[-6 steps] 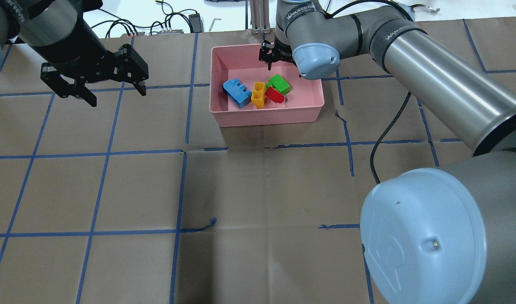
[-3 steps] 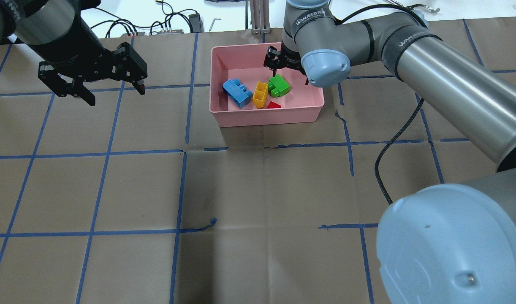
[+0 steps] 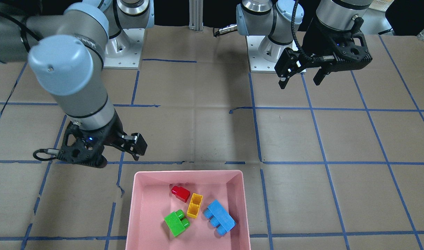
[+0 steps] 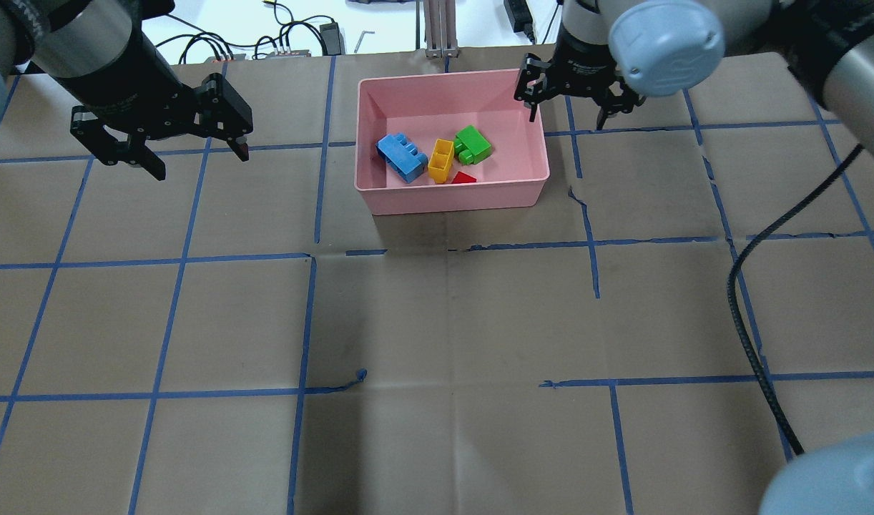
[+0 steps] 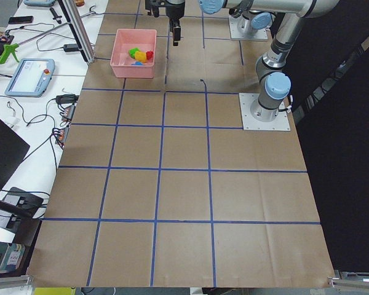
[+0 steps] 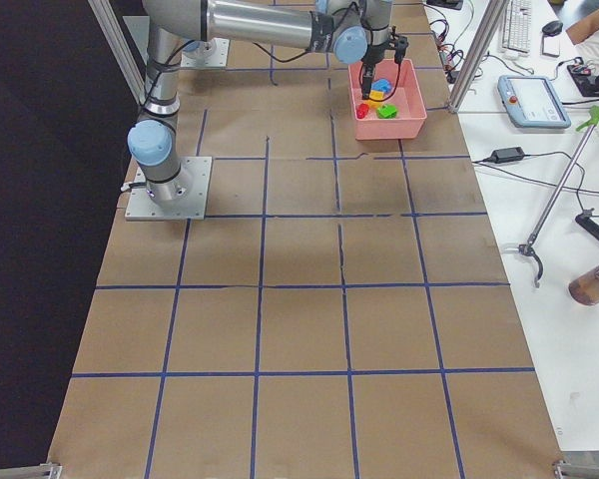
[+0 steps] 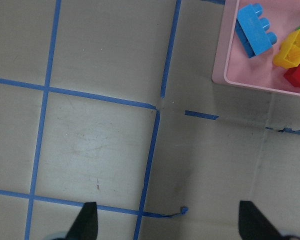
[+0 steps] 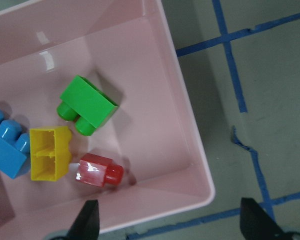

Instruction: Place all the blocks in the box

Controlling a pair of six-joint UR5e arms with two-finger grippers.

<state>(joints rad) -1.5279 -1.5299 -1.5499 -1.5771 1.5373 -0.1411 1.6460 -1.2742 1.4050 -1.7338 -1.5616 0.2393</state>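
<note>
released and empty by the rim of the box, the right gripper is moving up and away from it. the left gripper gapes empty too.

Both wrist cameras look straight down, sharing the box.

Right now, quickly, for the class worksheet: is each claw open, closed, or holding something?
left claw: open, holding nothing.
right claw: open, holding nothing.
</note>
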